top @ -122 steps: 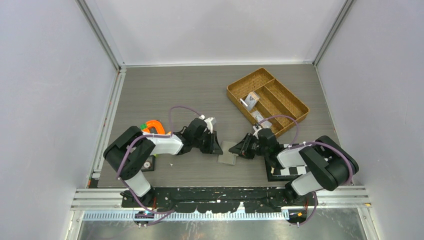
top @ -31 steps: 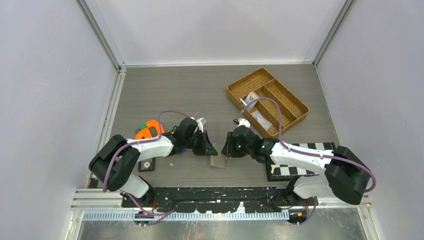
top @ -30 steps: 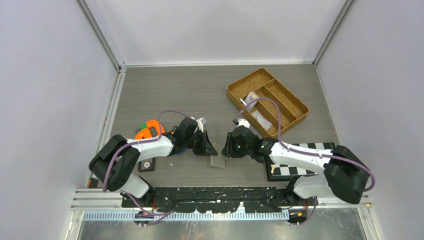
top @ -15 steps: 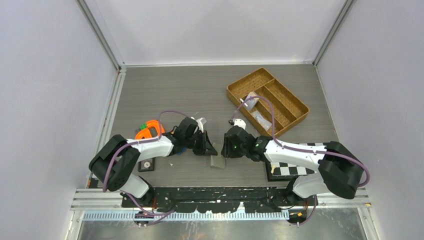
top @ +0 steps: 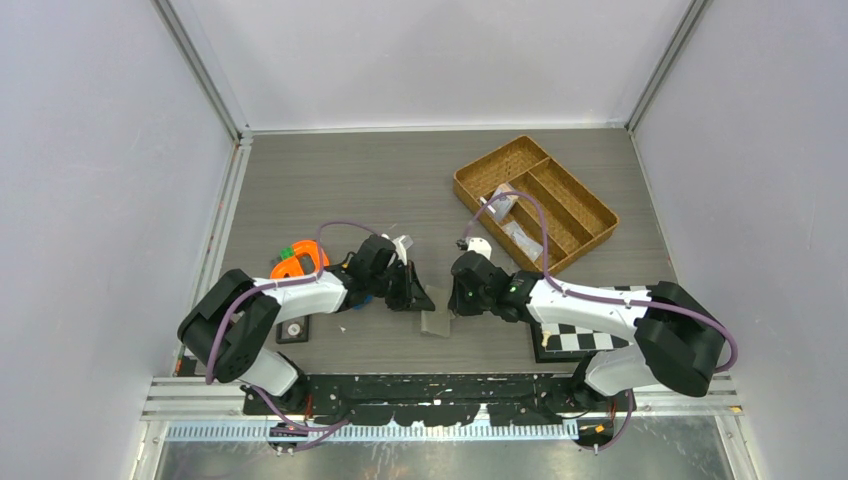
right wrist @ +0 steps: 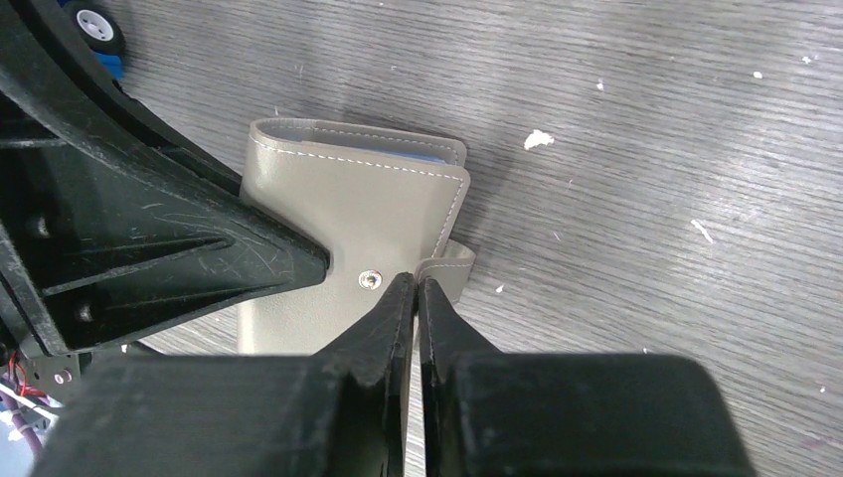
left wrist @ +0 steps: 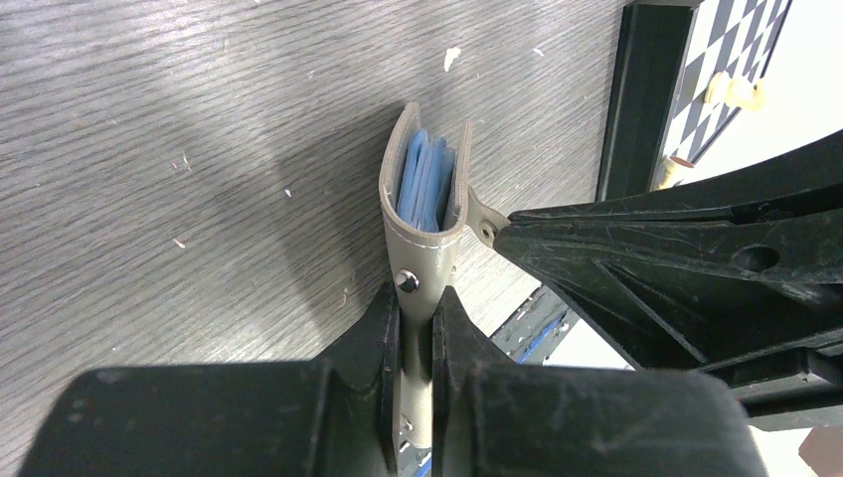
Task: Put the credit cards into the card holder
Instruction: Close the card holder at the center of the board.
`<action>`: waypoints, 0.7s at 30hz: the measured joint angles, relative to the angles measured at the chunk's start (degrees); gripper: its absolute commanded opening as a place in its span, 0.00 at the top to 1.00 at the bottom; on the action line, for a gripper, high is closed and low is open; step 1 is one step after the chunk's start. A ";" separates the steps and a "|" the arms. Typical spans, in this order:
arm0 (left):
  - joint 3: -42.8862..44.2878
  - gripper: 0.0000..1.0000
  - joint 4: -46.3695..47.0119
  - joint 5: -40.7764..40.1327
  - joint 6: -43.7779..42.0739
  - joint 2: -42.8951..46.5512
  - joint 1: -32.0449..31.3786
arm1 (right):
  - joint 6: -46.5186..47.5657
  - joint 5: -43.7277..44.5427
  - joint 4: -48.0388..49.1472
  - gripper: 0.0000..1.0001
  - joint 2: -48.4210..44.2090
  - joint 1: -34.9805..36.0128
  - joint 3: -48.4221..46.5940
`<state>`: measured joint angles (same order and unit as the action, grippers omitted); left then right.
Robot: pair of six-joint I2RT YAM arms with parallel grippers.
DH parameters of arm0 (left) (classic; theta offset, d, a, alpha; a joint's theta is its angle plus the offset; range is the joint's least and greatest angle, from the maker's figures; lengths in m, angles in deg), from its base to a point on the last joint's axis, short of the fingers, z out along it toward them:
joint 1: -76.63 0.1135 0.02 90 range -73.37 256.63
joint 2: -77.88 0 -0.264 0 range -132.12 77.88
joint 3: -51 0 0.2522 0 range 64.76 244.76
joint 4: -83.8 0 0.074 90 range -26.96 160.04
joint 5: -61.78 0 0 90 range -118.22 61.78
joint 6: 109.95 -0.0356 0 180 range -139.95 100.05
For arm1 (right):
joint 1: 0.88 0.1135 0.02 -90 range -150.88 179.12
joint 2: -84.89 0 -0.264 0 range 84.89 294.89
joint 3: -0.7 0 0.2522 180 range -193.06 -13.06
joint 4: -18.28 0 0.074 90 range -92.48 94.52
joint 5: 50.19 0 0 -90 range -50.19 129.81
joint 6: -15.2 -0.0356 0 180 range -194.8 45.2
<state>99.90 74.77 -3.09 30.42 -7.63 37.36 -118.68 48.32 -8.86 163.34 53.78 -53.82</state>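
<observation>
Both arms have swung leftward since a few seconds back, and the holder (top: 435, 322) has gone a little to the left with them. Over the last second only the right wrist has shifted, and only slightly.

The holder sits between the two arms near the front of the surface (top: 350, 180). The left jaws are closed on its grey edge, just below a small metal stud. From that wrist's camera the holder (left wrist: 422, 204) gapes slightly at its far end, and light blue lining shows inside. I can't tell whether it touches the surface.

From the other side, the right jaws are drawn almost together at the snap tab (right wrist: 449, 266), with only a dark slit between them. The tab's end runs in between their tips, so they seem to pinch it. The holder's flat grey face (right wrist: 348, 219) is turned towards that camera, and the left arm's black finger lies against its left side.

Well apart, at the back right, stands a wicker basket (top: 570, 175). In its nearer compartment lie two pale bits that are too small to make out. An orange thing (top: 298, 260) and a black tile (top: 293, 330) sit by the left arm. A chequered board (top: 585, 340) lies under the right arm.
</observation>
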 measured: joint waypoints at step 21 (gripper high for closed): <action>0.00 1.00 -0.11 -0.07 -0.07 0.00 0.00 | -0.26 -3.28 8.72 0.99 -4.46 0.00 6.38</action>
<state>99.90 74.66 -3.16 30.35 -7.63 37.36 -118.94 45.04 -0.14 158.88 53.78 -47.44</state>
